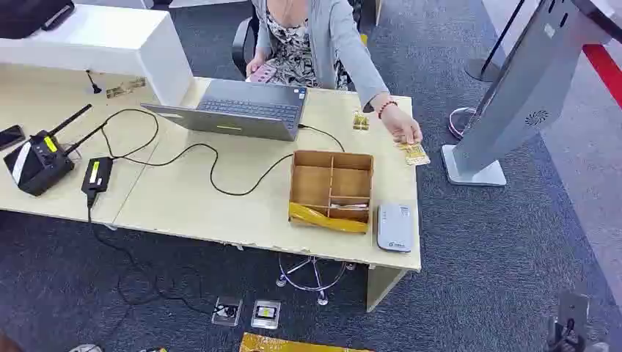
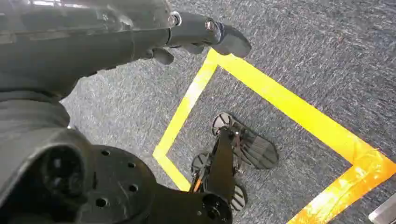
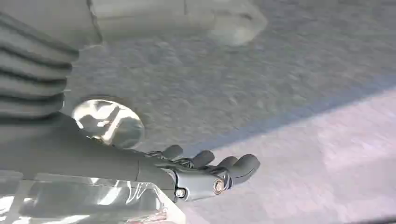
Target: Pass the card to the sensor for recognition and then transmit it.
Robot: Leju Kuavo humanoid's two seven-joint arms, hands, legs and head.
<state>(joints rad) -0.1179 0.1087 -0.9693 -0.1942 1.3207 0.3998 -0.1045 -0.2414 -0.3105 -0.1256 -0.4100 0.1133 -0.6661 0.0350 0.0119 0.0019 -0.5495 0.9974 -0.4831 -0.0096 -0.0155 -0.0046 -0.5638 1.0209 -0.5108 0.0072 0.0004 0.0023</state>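
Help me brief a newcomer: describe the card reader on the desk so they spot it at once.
Find the long beige desk and go to its near right corner. There, right of the divided cardboard box, lies the reader: a flat, pale grey pad with rounded corners. It lies apart from the laptop and the black devices on the left.

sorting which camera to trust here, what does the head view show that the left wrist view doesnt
Head view alone: the desk, laptop, divided cardboard box, grey card reader, and a person's hand on a gold card at the desk edge. Left wrist view alone: the left hand, holding nothing, over yellow floor tape. Shared: grey carpet.
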